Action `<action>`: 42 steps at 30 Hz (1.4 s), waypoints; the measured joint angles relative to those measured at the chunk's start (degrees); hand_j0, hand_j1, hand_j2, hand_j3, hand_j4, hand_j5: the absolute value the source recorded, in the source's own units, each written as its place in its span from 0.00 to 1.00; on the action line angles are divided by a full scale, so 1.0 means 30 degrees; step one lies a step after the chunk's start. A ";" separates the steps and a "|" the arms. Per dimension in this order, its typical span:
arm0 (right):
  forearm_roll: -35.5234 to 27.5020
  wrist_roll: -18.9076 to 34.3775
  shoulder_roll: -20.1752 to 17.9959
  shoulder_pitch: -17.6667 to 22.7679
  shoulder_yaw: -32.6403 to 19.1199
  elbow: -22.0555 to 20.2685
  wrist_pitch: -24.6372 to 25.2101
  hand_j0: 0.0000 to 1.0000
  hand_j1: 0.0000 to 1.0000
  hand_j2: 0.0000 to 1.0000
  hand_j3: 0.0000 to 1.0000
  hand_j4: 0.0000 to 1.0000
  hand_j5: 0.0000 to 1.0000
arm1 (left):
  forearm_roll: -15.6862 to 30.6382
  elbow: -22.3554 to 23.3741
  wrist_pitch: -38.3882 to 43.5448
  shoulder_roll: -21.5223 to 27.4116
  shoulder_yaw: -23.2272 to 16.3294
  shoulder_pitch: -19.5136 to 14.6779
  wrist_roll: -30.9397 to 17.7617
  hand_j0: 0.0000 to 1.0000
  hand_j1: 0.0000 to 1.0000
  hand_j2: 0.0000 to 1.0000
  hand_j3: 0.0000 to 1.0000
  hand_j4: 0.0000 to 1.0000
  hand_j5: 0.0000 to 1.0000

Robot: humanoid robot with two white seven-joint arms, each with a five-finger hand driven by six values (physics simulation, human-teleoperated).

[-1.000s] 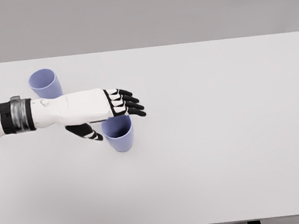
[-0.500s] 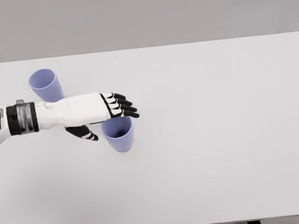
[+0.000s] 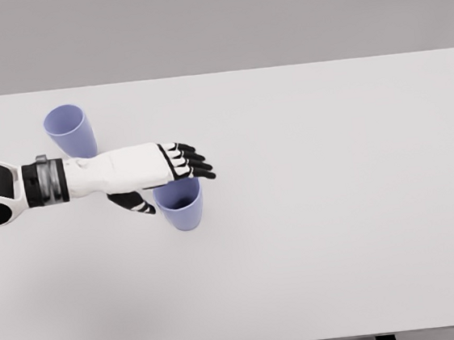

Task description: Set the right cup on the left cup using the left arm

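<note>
Left white-and-black five-finger hand (image 3: 163, 181) reaching in from left edge, fingers (image 3: 194, 161) extended over far rim of nearer cup, thumb (image 3: 137, 204) low on its left side; spread around the cup, not yet visibly closed on it, holding nothing. Then by size: wide white flat table (image 3: 336, 207), both cups standing on it. Right lavender plastic cup (image 3: 184, 208) upright, mouth open, just under the fingers, rim partly hidden by them. Left lavender plastic cup (image 3: 71, 128) upright near far-left of table, just beyond the forearm, apart from the other cup. Progress estimate: early, at pre-grasp only. Left to do: close on right cup, lift, carry left, set onto left cup, release. Right arm not visible.
</note>
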 measured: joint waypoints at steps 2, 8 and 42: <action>-0.0001 0.0000 0.0000 0.0000 0.0000 0.0000 0.0000 1.00 1.00 1.00 1.00 1.00 1.00 | -0.0038 0.0005 0.0001 -0.0024 0.0001 0.0000 0.0123 1.00 1.00 1.00 1.00 1.00 1.00; -0.0001 0.0000 0.0000 0.0000 0.0000 0.0000 -0.0001 1.00 1.00 1.00 1.00 1.00 1.00 | -0.0329 0.0147 0.0002 -0.0190 0.0016 0.0264 0.0252 1.00 1.00 1.00 1.00 1.00 1.00; -0.0001 0.0000 0.0000 -0.0029 0.0000 0.0000 -0.0001 1.00 1.00 1.00 1.00 1.00 1.00 | -0.0305 0.0384 -0.0600 -0.0249 0.0313 0.0410 0.0152 0.62 0.62 0.62 0.62 0.62 0.62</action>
